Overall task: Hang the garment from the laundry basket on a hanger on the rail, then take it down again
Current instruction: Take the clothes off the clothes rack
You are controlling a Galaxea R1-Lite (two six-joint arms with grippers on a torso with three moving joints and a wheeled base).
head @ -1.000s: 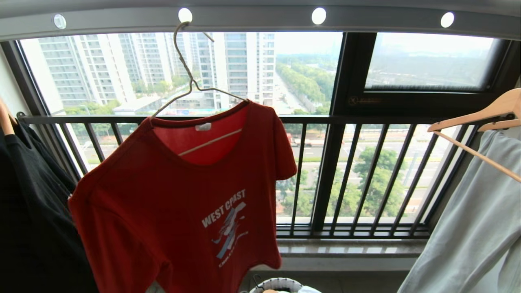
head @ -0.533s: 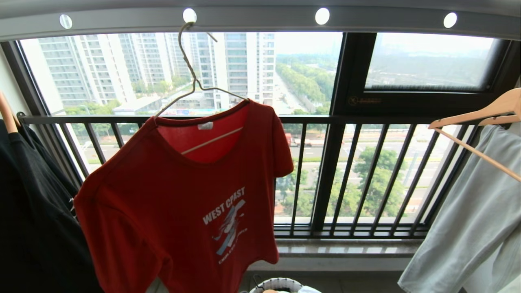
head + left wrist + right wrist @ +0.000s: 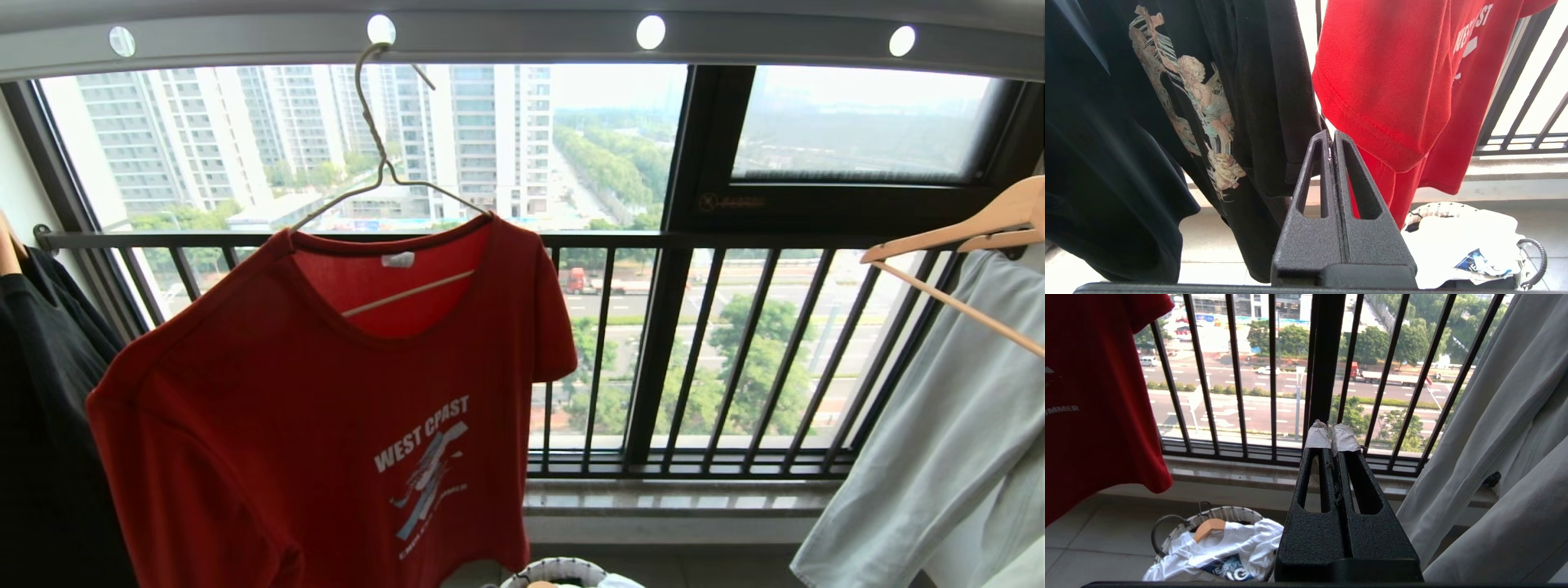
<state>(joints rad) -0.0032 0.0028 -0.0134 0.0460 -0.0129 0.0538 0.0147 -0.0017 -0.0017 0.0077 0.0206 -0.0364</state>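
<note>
Hanging from the hanger hooked on the rail, the garment sits above and just right of the left gripper, pressed together, empty. Farther right, the right gripper, likewise pressed together, stands above the laundry basket.

The garment at centre left is red with white lettering and a blue-and-white chest graphic. At the far left, a black T-shirt bears a pale cherub print. The grey-green garment at right is plain. The railing is dark.
</note>
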